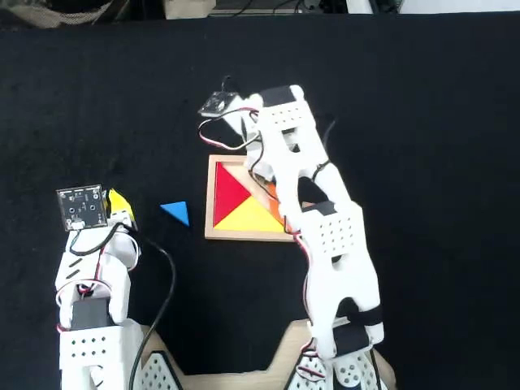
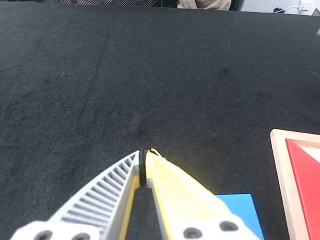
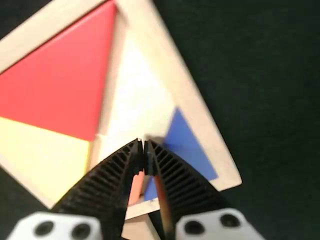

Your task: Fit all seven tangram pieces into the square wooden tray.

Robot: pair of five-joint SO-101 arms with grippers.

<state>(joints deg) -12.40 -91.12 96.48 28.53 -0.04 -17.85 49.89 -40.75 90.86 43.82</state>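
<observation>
The square wooden tray (image 1: 210, 199) lies mid-table and holds a red triangle (image 1: 230, 193) and a yellow triangle (image 1: 248, 218). My right arm (image 1: 296, 154) stretches over its right half. In the right wrist view my right gripper (image 3: 144, 146) is shut just above the tray's bare floor (image 3: 135, 95), beside a blue triangle (image 3: 186, 145) lying in the tray's corner. A strip of an orange piece (image 3: 135, 187) shows under the fingers. A small blue triangle (image 1: 176, 212) lies on the cloth left of the tray. Left of it is my left gripper (image 1: 120, 200), shut and empty (image 2: 144, 156).
Black cloth covers the table. The left wrist view shows the loose blue piece (image 2: 240, 212) near its fingers and the tray's rim (image 2: 280, 165) with the red piece (image 2: 306, 172) beyond. Open cloth lies left of and behind the tray.
</observation>
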